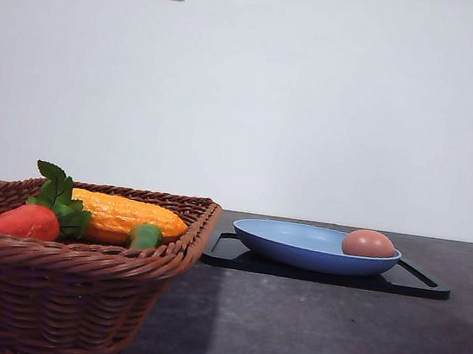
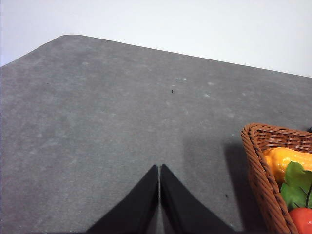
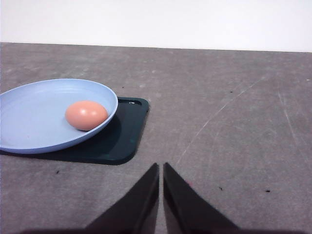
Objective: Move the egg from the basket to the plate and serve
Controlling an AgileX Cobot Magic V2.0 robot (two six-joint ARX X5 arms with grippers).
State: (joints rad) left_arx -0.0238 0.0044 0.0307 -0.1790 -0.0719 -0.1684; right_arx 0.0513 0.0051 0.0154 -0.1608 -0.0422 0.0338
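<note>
Egg [image 3: 86, 115], smooth oval, rests in matte round plate [image 3: 29, 122]; both grippers [image 2: 159, 168] [image 3: 161, 165] closed, empty.

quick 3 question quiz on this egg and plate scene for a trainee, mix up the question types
1. True or false: the egg lies in the basket.
2. What does the plate rest on? A) bare table B) black tray C) the basket
3. In what state are the fingers of the left gripper and the right gripper?

Key
1. False: it lies on the light-blue plate, near the rim; the basket holds a carrot and a corn cob.
2. B
3. Both are shut, holding nothing, above the table.
</note>
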